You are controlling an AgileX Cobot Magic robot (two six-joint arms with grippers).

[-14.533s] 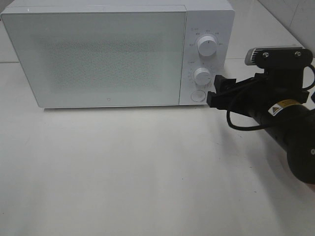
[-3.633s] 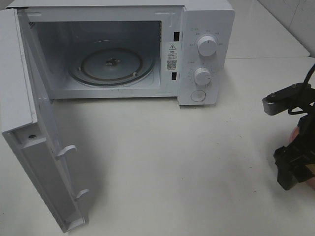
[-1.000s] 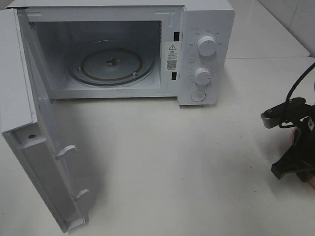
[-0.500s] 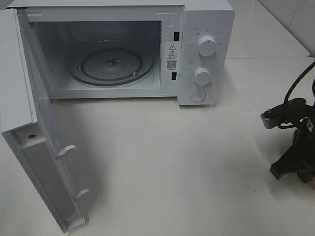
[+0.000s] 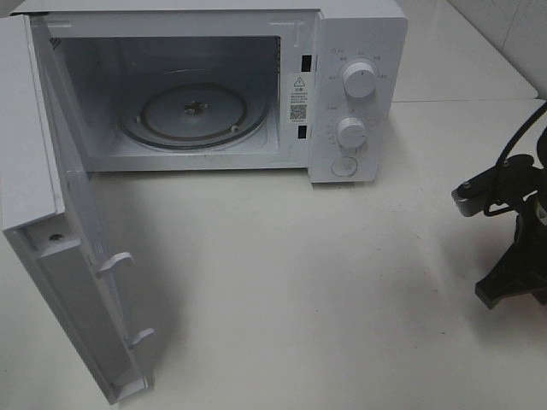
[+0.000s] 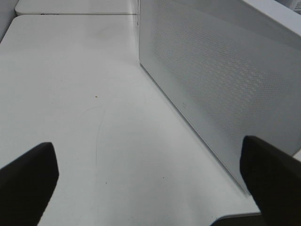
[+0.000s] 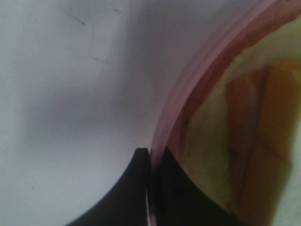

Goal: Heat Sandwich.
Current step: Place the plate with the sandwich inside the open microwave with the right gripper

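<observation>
At the table's [image 5: 299, 282] left edge the microwave door [image 5: 51, 256] is hanging fully open, its inner side facing the cavity. The left hand [image 6: 148, 181] is showing only in the left wrist view. Its two dark fingers [image 6: 28, 183] are standing wide apart with nothing between them, hovering over bare table beside the door's speckled outer face, which the high view is not showing.

Further right, along the far edge of the table, the white microwave [image 5: 355, 51] is sitting with its cavity exposed. The glass turntable [image 5: 192, 111] is lying inside with nothing on it. On the control panel, two round knobs [image 5: 360, 79] are standing one above the other, with a round button [image 5: 344, 166] below them.

At the table's right edge the right arm [image 5: 513, 256] is reaching down, partly cut off by the frame, and the high view is giving no look at its fingertips. The right wrist view is filling that in. The right hand [image 7: 151, 157] is pinching closed on the rim of the pink plate [image 7: 188, 99], one finger outside the rim and one inside. The sandwich [image 7: 263, 132] is lying on that plate, blurred, showing pale bread and a brownish-yellow filling. Only this close view is showing plate and sandwich, so it is unclear whether the plate is resting on the table or raised off it.
</observation>
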